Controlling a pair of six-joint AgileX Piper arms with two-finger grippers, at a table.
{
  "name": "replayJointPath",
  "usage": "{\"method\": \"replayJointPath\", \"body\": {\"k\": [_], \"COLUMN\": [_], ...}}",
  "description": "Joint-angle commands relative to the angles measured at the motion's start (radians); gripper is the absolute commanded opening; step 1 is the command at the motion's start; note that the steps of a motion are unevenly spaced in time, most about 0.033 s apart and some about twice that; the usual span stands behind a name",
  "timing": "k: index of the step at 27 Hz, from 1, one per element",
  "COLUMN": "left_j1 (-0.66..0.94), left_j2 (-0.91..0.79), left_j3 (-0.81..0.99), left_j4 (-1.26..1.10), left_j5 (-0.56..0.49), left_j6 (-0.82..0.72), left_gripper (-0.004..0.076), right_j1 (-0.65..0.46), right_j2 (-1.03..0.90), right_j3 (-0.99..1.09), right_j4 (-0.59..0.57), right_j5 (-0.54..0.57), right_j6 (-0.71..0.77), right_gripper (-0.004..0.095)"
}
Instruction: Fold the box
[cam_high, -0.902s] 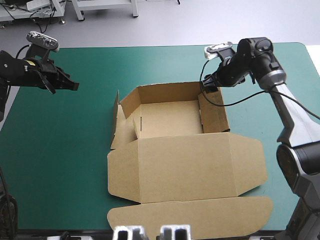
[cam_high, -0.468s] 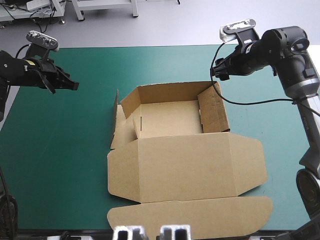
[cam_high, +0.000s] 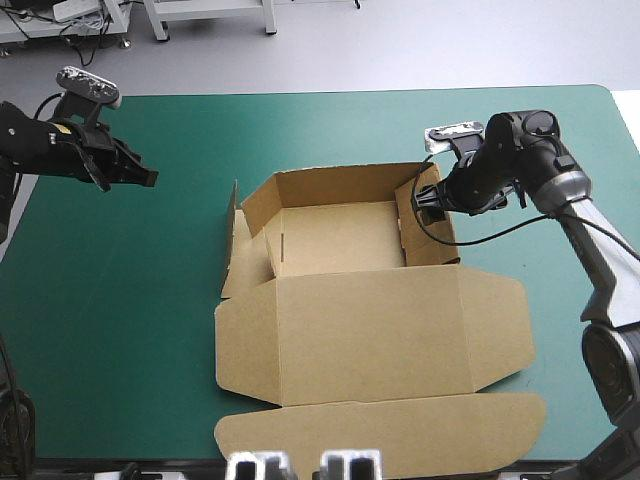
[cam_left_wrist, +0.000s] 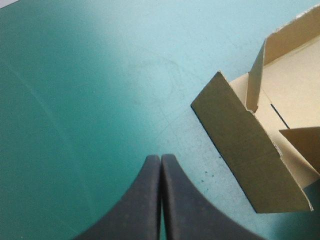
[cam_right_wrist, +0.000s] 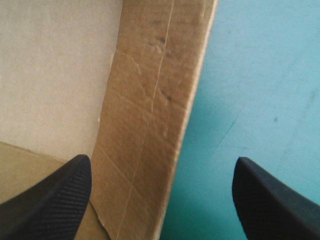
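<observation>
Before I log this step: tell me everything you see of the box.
The box is a brown cut board sheet lying on the cover, half folded: a far tray with walls raised, the left flap leaning outward, and the lid flat toward the near edge with flaps spread. The open right hand straddles its right wall; contact is unclear.

Bright, even light comes from above. The box (cam_high: 370, 330) leaves thin, soft shadows on the table (cam_high: 120, 320). A pale shine lies ahead of the left hand (cam_left_wrist: 160, 159).
</observation>
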Motion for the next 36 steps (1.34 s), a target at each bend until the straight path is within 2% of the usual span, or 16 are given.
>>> {"method": "replayJointPath", "body": {"k": [1, 9, 22, 26, 32, 36], "left_j1": [-0.001, -0.001, -0.001, -0.001, -0.001, 0.0], "left_j2": [-0.036, -0.036, -0.034, -0.034, -0.032, -0.032], "left_j3": [-0.022, -0.022, -0.022, -0.013, 0.07, 0.185], "left_j4": [0.003, 0.198, 0.167, 0.161, 0.115, 0.173], "left_j5": [-0.017, 0.042, 0.101, 0.109, 0.059, -0.016], "left_j6": [-0.002, -0.126, -0.132, -0.136, -0.108, -0.122], "left_gripper": [-0.0009, -0.001, -0.001, -0.001, -0.0009, -0.0009], "right_j1": [0.001, 0.001, 0.001, 0.001, -0.001, -0.001], "right_j2": [-0.013, 0.057, 0.11, 0.11, 0.094, 0.006], "right_j3": [-0.021, -0.019, -0.017, -0.033, -0.169, -0.271], "right_j4": [0.028, 0.033, 0.056, 0.054, 0.05, 0.0], "right_j5": [-0.073, -0.075, -0.087, -0.071, 0.059, 0.059], "right_j6": [0.007, 0.007, -0.003, -0.048, -0.081, -0.085], "right_gripper": [0.0694, 0.0515, 0.014, -0.0017, -0.002, -0.002]}}
